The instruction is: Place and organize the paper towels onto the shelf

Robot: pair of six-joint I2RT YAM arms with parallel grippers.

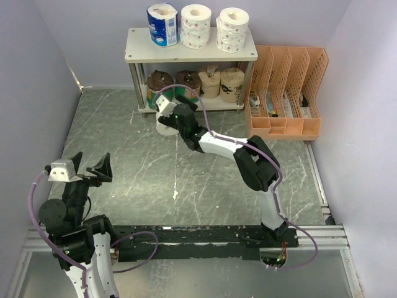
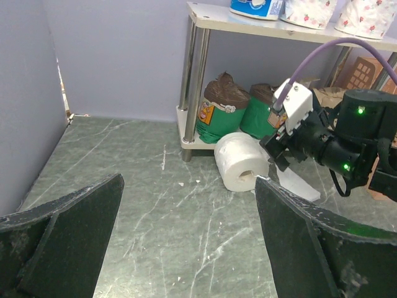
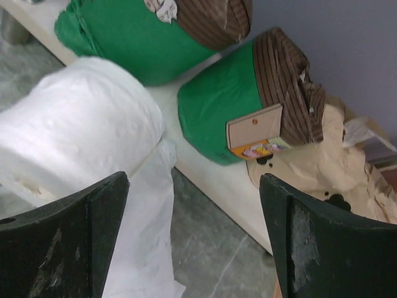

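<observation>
On the tabletop (image 1: 124,161), plain white roll (image 1: 164,127) on its side just beside the front edge of the lower board of the shelf (image 1: 139,48), right gripper (image 3: 192,186) spread wide next to it grasping nothing, left gripper (image 2: 189,183) released too (small labels (image 3: 254,130) on green-wrapped rolls (image 3: 217,112) not readable).

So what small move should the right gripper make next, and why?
Probably slide the right gripper sideways toward the plain white roll before closing. Its jaws stand open, but the roll, lying on the floor in front of the shelf, sits mostly behind one finger rather than centred. The gap holds mainly the loose sheet and the shelf's lower board.
</observation>
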